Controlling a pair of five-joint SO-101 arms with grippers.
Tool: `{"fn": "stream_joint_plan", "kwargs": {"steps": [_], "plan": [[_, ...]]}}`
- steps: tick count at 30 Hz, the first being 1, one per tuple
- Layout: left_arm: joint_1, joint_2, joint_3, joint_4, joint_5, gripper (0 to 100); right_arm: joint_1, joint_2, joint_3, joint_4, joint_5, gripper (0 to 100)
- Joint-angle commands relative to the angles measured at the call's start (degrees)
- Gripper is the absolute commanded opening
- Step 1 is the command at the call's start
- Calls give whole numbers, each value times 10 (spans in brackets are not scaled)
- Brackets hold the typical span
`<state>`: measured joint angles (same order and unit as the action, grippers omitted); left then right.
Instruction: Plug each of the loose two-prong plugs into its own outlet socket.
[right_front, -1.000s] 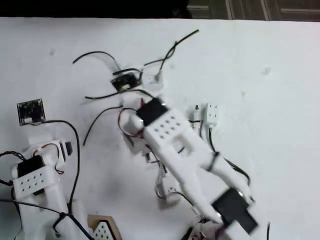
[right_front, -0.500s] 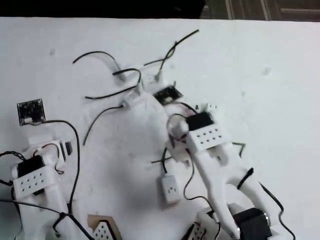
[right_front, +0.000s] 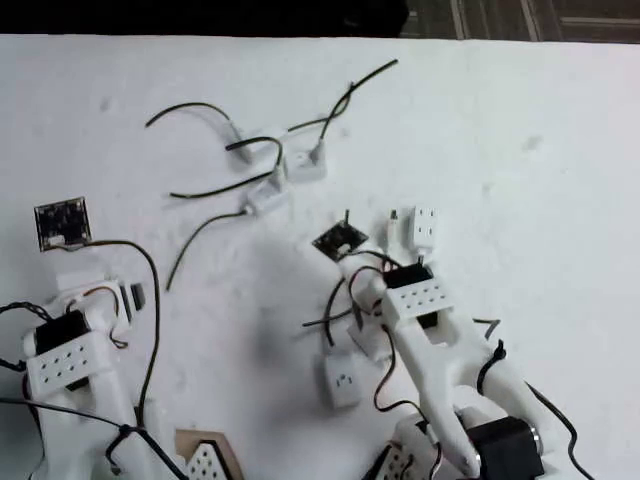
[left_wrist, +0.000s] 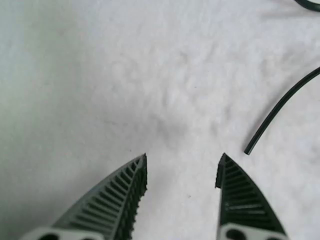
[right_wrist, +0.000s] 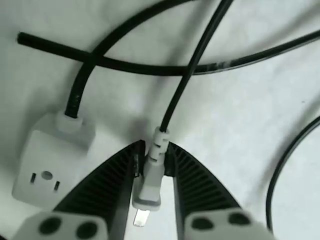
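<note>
Just beside the socket (right_wrist: 50, 155), the right hand (right_wrist: 153, 150) pinches a plug (right_wrist: 148, 182) by its body. Best line the prongs squarely with the slots before pushing. The left hand (left_wrist: 181, 161) hangs spread over bare counter (left_wrist: 100, 75).

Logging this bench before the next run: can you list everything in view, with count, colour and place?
table: one, white, under everything.
outlet sockets: at least four, white; one right of centre, another near the front edge, the rest clustered at the far centre with plugs in them.
loose plug: one, white, beside the socket right of centre.
held plug: one, white on a black cord, gripped beside a socket.
arms: two, white, at the near edge; left arm, right arm.
left gripper: black, open over bare table.
right gripper: black, shut on the held plug.
</note>
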<state>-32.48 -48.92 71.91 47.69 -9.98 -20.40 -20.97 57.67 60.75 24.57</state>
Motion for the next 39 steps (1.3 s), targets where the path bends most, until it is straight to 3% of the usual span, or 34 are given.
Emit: {"fn": "stream_joint_plan", "kwargs": {"steps": [1, 4, 16, 20, 25, 35, 39], "plan": [[5, -14, -12, -10, 4, 230, 7, -20, -4, 21, 3, 39], [5, -14, -12, -10, 4, 230, 7, -21, -4, 46, 3, 84], [5, -14, -11, -10, 4, 230, 10, -21, -4, 88, 2, 84], [5, -14, -11, -10, 4, 230, 10, -21, -4, 86, 1, 13], [5, -14, -11, -8, 4, 230, 11, -38, -17, 93, 0, 18], [20, -26, -17, 1, 4, 230, 11, -295, -138, 262, -28, 17], [73, -102, -37, 97, -29, 230, 37, -392, -140, 263, -72, 16]]}}
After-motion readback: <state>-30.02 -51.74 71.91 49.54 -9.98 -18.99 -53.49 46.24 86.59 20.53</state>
